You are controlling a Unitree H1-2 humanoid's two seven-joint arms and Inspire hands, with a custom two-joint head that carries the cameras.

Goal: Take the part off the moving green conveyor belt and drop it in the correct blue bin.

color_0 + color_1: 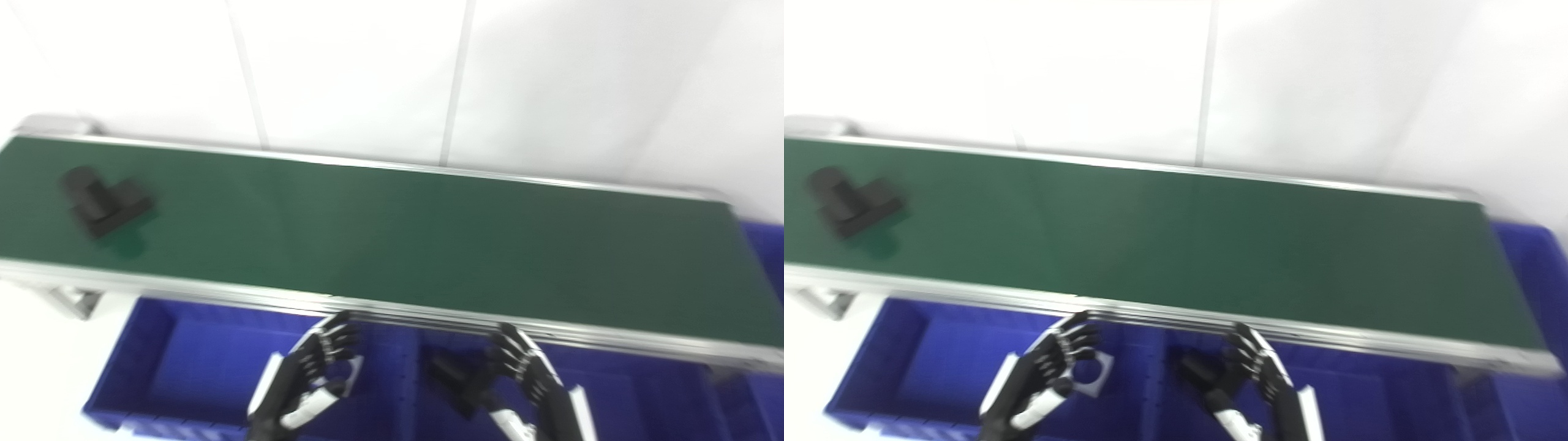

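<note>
A black part (105, 201), a block with a round stub on it, lies at the far left of the green conveyor belt (392, 239); it also shows in the right eye view (852, 201). My left hand (318, 367) is open, fingers apart, over the left blue bin (184, 361) below the belt's near edge. My right hand (520, 373) is open over the right blue bin (637, 398). Both hands are empty and far from the part.
A grey metal piece with a round hole (1089, 376) lies in the left bin by my left hand. A dark object (1195, 373) lies in the right bin. Another blue bin (765, 245) stands past the belt's right end. A white wall runs behind.
</note>
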